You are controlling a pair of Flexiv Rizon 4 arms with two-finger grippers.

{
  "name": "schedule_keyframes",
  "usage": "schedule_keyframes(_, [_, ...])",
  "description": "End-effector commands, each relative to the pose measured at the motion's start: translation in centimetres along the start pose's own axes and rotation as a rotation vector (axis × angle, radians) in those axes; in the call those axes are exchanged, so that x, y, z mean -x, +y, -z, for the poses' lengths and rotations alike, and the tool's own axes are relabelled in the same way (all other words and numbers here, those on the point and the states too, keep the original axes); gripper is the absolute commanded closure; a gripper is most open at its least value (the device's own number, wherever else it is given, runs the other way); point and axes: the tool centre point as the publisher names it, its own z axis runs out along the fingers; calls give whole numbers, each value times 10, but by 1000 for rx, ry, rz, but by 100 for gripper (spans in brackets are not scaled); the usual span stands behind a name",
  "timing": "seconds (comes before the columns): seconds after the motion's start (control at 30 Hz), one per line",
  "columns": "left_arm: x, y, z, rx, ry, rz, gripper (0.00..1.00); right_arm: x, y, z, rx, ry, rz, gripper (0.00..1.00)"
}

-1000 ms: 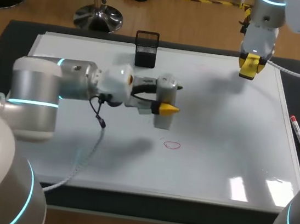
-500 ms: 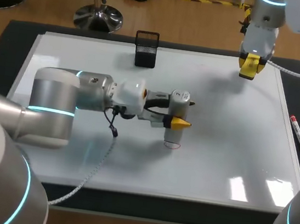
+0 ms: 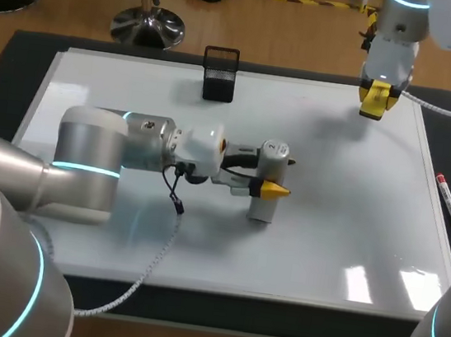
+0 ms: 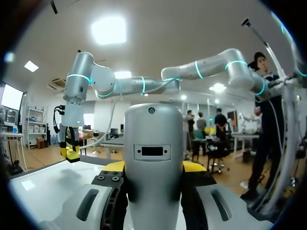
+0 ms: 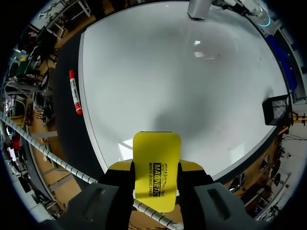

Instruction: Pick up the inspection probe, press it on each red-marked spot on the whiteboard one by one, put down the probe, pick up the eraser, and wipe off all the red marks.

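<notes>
My left gripper (image 3: 268, 176) is shut on the grey inspection probe (image 3: 262, 207), which stands upright with its lower end on the whiteboard (image 3: 355, 194) near the middle. No red mark shows around the probe's foot. In the left wrist view the probe (image 4: 153, 158) fills the space between the fingers of that gripper (image 4: 153, 168). My right gripper (image 3: 374, 102) hangs over the board's far right corner, shut on the yellow eraser (image 3: 374, 95). The right wrist view shows the eraser (image 5: 156, 175) clamped in its gripper (image 5: 156, 165), above the board's edge.
A black mesh holder (image 3: 220, 74) stands at the board's far edge, also seen as the holder (image 5: 276, 109) from the right wrist. A red marker pen (image 3: 449, 203) lies on the dark mat right of the board. The left arm's cable trails over the board's near left.
My left arm carried the probe toward the near right and down onto the red circle, which is now covered. The right arm and eraser have not moved.
</notes>
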Motion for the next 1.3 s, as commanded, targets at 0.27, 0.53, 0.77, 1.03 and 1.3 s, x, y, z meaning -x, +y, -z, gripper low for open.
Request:
schedule_keyframes(0.27, [3,12,-1,13,-7,9,100,0,-1,1,0,4,2,100])
schedule_keyframes(0.53, [4,16,2,18,-14,14,100,0,-1,1,0,4,2,100])
schedule_keyframes(0.77, [3,17,2,21,-15,18,100,0,-1,1,0,4,2,100])
schedule_keyframes(1.03, [3,16,3,33,-13,20,100,0,-1,1,0,4,2,100])
schedule_keyframes(1.3, [7,-8,11,30,-33,-32,100,0,-1,1,0,4,2,100])
